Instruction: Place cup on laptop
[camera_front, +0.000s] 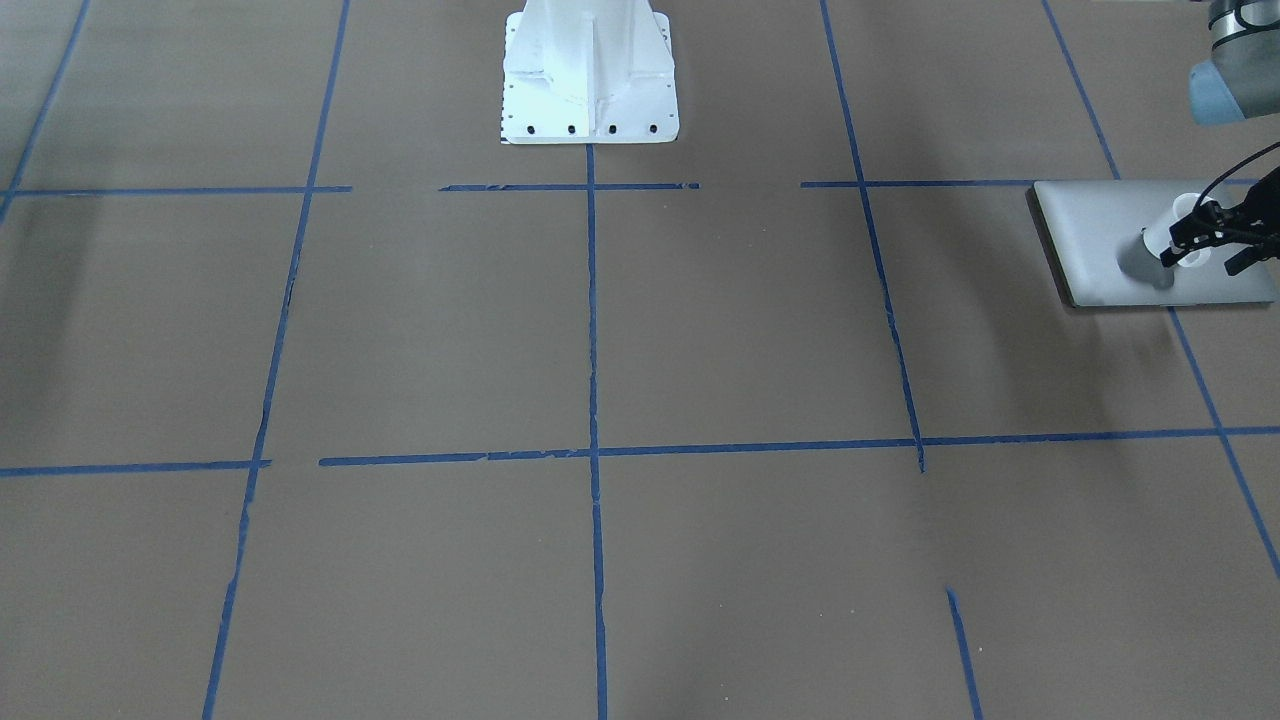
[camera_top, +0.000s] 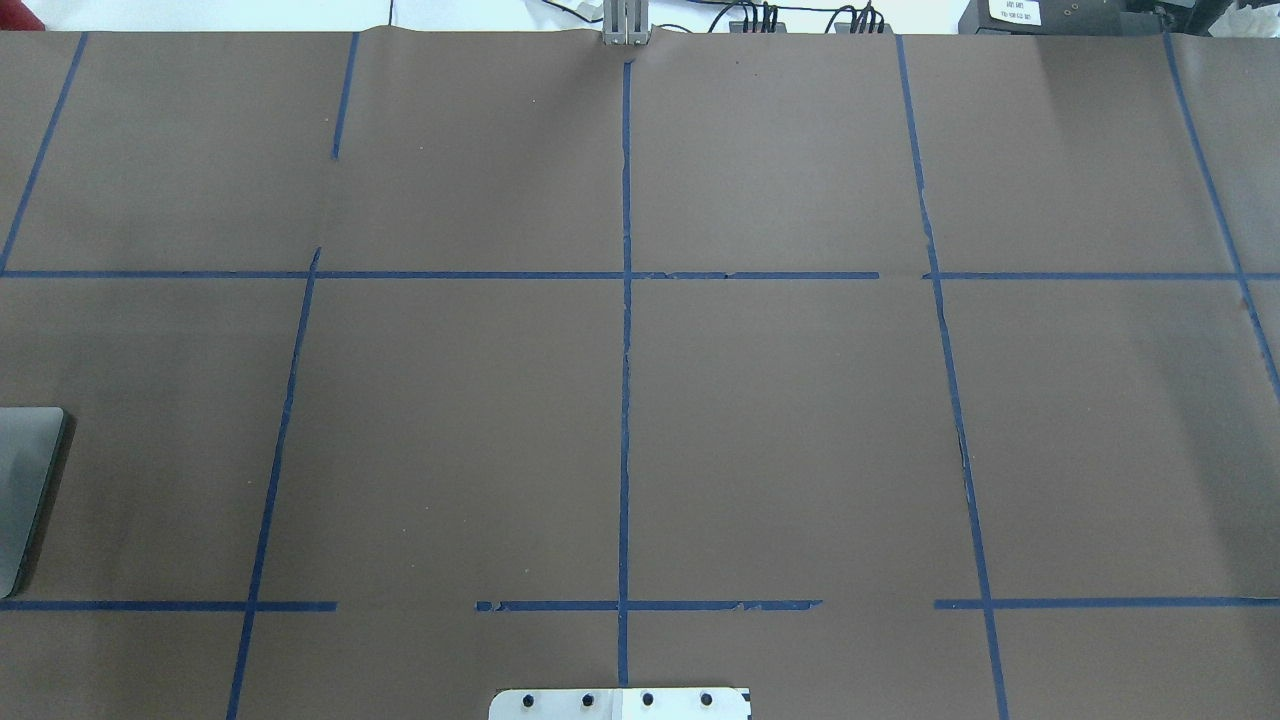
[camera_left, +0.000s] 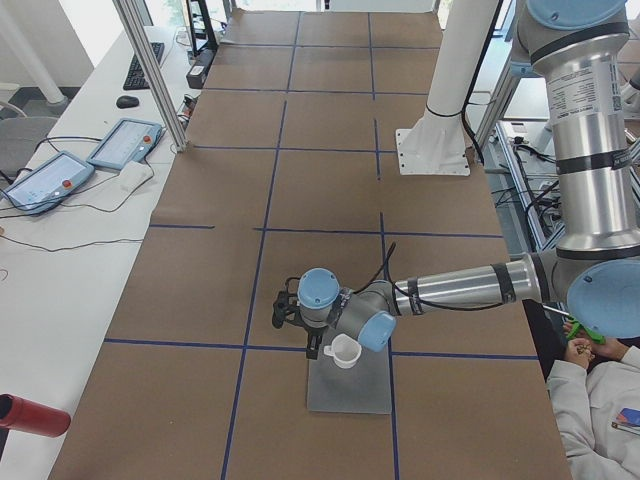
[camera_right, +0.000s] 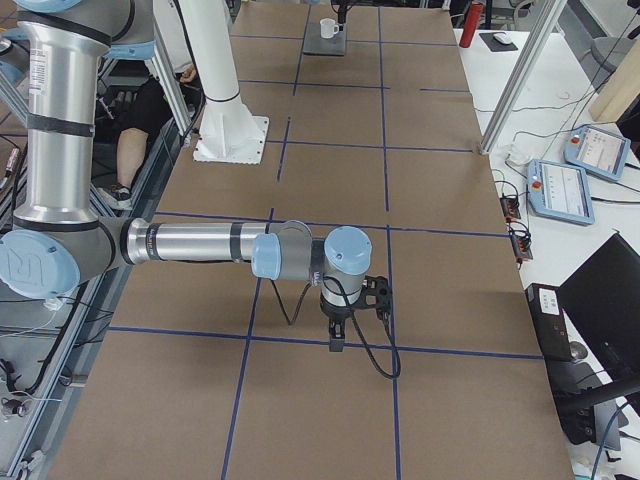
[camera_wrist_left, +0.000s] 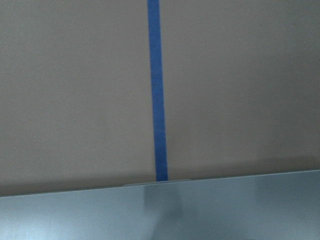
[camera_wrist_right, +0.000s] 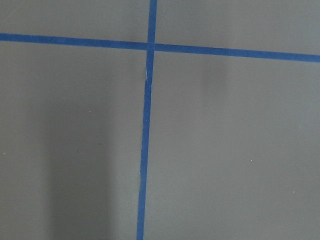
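The silver-grey laptop (camera_front: 1100, 230) lies closed at the table's end on my left; its corner shows in the overhead view (camera_top: 20, 480). The small white cup (camera_front: 1165, 232) stands upright over the lid, its shadow right at its base, and also shows in the exterior left view (camera_left: 345, 350). My left gripper (camera_front: 1203, 256) is open by the cup at its handle side, one black finger crossing the cup's body. The left wrist view shows only the laptop's edge (camera_wrist_left: 200, 215) and the table. My right gripper (camera_right: 335, 335) hangs low over bare table; it is open.
The white robot pedestal (camera_front: 590, 70) stands at the table's middle rear. Blue tape lines (camera_front: 593, 400) grid the brown surface. Two teach pendants (camera_left: 125, 140) and a red bottle (camera_left: 30, 415) lie on the side bench. A seated person (camera_left: 600, 400) is beside the robot.
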